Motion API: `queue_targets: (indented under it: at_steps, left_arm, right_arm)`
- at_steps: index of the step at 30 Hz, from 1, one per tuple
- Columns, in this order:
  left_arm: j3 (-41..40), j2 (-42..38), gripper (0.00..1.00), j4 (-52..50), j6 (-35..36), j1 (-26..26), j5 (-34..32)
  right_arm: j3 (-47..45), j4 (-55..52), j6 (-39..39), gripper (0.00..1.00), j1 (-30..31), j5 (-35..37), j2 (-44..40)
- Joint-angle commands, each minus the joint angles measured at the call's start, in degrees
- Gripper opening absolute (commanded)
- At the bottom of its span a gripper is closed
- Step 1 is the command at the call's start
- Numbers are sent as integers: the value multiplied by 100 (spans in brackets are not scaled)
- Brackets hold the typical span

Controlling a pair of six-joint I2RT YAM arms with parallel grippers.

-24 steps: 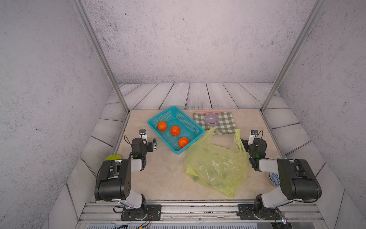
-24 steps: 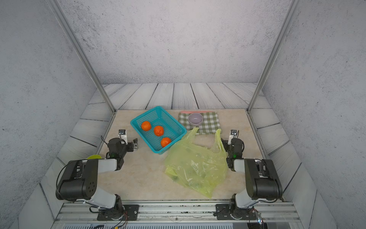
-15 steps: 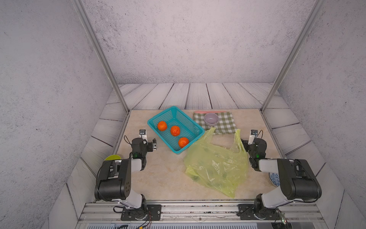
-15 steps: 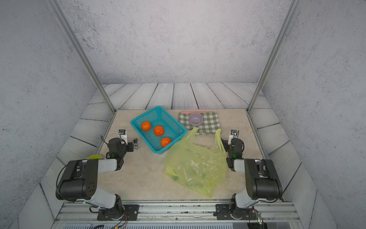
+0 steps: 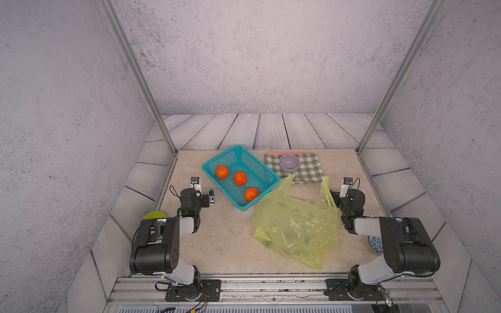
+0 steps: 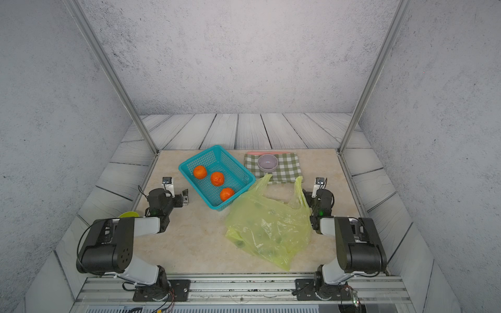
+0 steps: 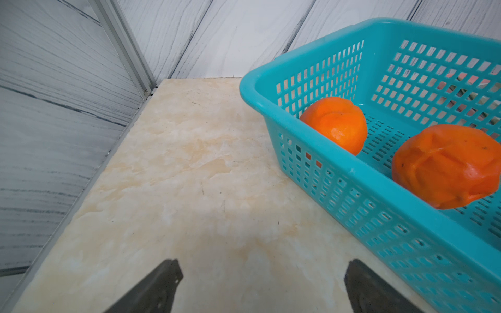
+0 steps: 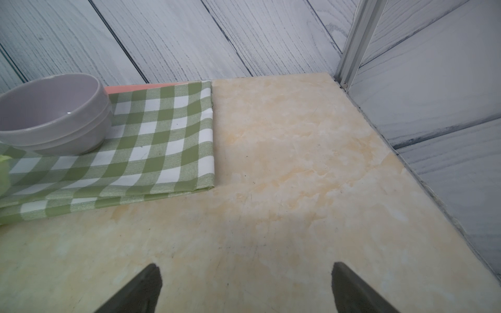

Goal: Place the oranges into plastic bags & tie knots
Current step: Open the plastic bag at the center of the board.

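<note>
Bright, even, sharp; faint soft shadows

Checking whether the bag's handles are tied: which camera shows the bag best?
The top views: both show the whole plastic bag lying flat, its handles apart and untied. The right wrist view catches only a sliver of it at the frame edge. The left wrist view shows none.
</note>
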Motion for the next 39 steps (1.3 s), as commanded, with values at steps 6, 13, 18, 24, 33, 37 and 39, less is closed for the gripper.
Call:
queue_targets:
  at_steps: [6, 13, 18, 24, 33, 37, 39]
  left_arm:
    - [834, -1378, 100, -2478, -544, 289, -547]
    - [2729, -2270, 100, -5906, 1045, 139, 797]
    - [3676, -1976, 97, -7037, 1498, -1316, 759]
    - [5154, -589, 96, -7931, 1370, -2680, 853]
    - [6243, 416, 89, -7931, 978, -3388, 1037]
    - [6522, 487, 88, -7806, 748, -3532, 1179]
    - [6685, 496, 87, -7651, 518, -3540, 1309]
  right_arm:
    - [2102, -4509, 327, 99, -82, 631, -1229]
    - [3801, -7356, -921, 99, -49, -1117, -1235]
    - [4036, -7900, -736, 99, 297, -1710, -747]
    - [4470, -8151, -137, 96, 297, -1192, 657]
    - [5312, -8434, -172, 17, 257, -1356, 1133]
    - [5668, -8439, -956, 4, 170, -1603, -264]
    - [5788, -8357, -1184, 4, 166, -2019, -974]
